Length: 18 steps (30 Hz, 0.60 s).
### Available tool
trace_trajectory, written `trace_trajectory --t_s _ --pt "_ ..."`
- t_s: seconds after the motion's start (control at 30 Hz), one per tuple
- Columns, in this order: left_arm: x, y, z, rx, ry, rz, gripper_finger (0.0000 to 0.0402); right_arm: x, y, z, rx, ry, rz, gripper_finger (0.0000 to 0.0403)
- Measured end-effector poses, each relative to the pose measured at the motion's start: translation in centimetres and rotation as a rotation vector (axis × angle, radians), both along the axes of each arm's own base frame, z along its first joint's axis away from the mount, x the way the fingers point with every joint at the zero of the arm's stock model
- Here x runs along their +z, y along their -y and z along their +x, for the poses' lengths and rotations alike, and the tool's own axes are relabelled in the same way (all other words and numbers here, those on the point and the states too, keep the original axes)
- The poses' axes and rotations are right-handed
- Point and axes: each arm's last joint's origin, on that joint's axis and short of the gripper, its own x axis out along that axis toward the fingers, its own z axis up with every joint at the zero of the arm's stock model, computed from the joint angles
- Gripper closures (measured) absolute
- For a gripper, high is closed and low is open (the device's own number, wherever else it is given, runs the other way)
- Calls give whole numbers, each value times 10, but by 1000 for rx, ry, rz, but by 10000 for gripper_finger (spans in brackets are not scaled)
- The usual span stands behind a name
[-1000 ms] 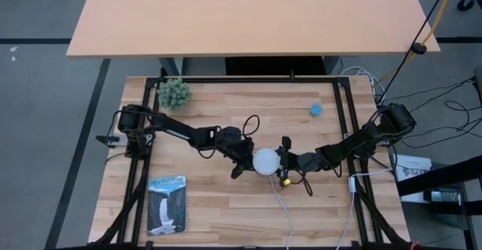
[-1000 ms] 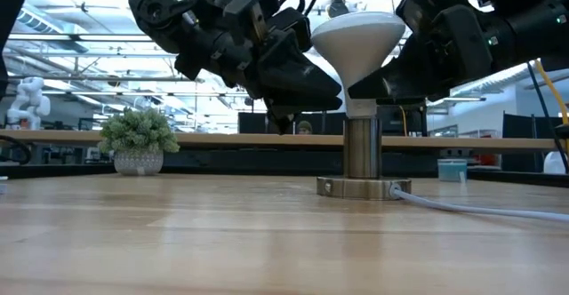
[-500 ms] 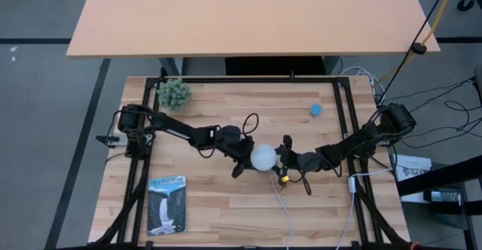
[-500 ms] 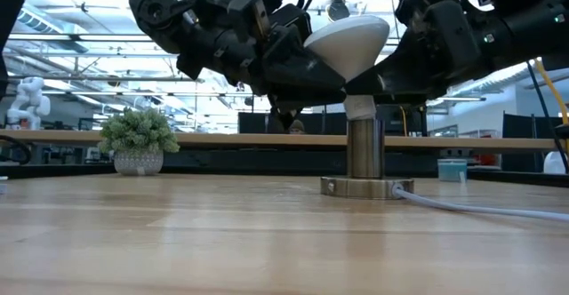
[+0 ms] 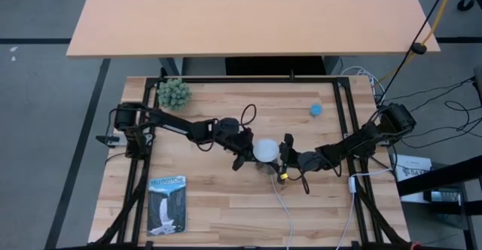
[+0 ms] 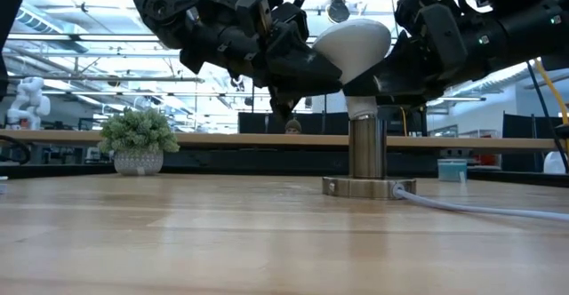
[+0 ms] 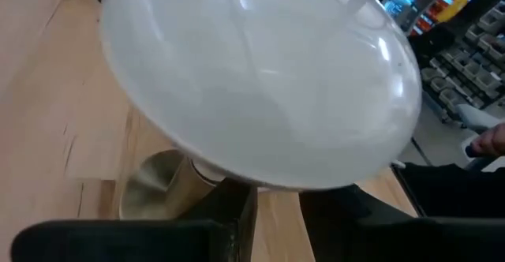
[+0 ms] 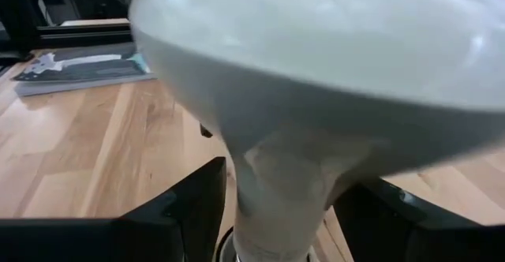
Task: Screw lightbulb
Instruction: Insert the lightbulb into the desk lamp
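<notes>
Bulb [image 6: 353,44]: mid-tabletop [image 5: 226,205], base in socket [image 6: 367,157], dome now tilted toward left arm; upright a second ago. Judgement: threads likely cocked, needs re-squaring.
Left jaws [image 5: 245,150]: pressed against dome side, gap narrow.
Right jaws [image 8: 276,203]: part open around bulb neck.
Cord [image 6: 471,208]: trails off socket toward front edge.
Room: open wood all round; plant [image 5: 174,92], booklet [image 5: 166,203], blue object [image 5: 315,109] well apart.

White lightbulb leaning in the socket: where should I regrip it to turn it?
Probably the tapering neck of the white cone-shaped lightbulb, just above the upright metal socket post, approached level from either side: the dome is wide and smooth, and it is tilted.
</notes>
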Motion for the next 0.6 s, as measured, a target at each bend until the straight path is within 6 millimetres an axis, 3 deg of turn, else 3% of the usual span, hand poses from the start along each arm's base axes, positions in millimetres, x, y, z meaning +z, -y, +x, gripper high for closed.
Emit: trace_trajectory --t_s 0.6 --pt "-2 -4 -2 48 -34 45 306 -3 -7 -3 52 -46 -59 191"
